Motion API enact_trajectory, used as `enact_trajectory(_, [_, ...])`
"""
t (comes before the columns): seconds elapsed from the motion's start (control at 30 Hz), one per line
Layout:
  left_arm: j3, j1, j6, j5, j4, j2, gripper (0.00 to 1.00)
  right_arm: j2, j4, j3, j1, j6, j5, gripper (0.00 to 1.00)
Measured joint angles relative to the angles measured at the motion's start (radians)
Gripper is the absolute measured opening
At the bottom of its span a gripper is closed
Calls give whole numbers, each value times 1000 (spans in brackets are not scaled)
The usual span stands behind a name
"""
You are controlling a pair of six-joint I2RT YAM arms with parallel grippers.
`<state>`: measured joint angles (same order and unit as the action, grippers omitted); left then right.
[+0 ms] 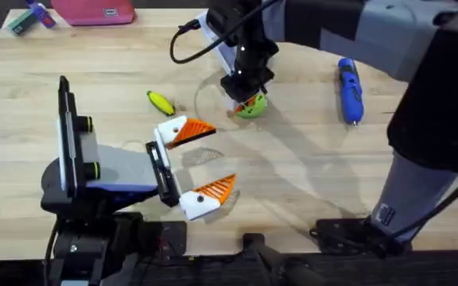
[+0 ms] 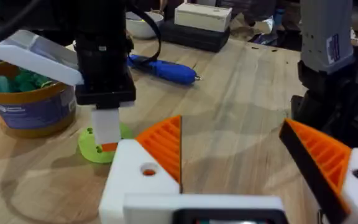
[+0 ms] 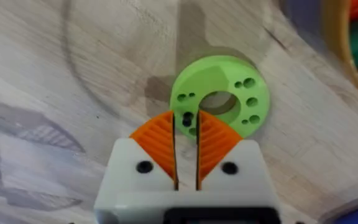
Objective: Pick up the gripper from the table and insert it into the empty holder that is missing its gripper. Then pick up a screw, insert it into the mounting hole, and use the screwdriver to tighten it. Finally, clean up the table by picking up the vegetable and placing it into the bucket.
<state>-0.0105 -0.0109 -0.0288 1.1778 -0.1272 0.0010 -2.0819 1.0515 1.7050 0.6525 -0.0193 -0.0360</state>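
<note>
From overhead, the right claw [image 1: 247, 86] is seen standing straight down on the green disc [image 1: 251, 107], just beyond the left claw [image 1: 217, 156], which is spread wide on the surface [image 1: 308, 175] with an orange gripper on each finger. The right arm is thus the nearer to the screw. The screwdriver [image 1: 350, 90] lies well to the right, its long axis running away from the bases and its tip toward them.

In the left wrist view, the mounting hole [image 2: 148, 170] is seen on the top of the white holder [image 2: 129, 180], facing upward, with the bucket [image 2: 30, 106] behind the disc.

In the right wrist view, the orange pads [image 3: 160, 143] are pressed almost together on what is judged to be a small dark screw [image 3: 187, 119], held upright at the disc's rim.
</note>
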Motion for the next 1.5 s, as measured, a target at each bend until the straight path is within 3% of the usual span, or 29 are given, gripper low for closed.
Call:
enact_trajectory(0.47, [0,0,0,0,0,0,985,-19,4,5,2,0,0,147])
enact_trajectory(0.63, [0,0,0,0,0,0,985,-19,3,5,2,-2,0,11])
enact_trajectory(1.2, [0,0,0,0,0,0,986,-19,23,10,1,-3,0,7])
enact_trajectory(1.37, [0,0,0,0,0,0,985,19,104,55,-6,-3,-2,6])
enact_trajectory(1.5, [0,0,0,0,0,0,985,101,201,176,-6,-3,-29,6])
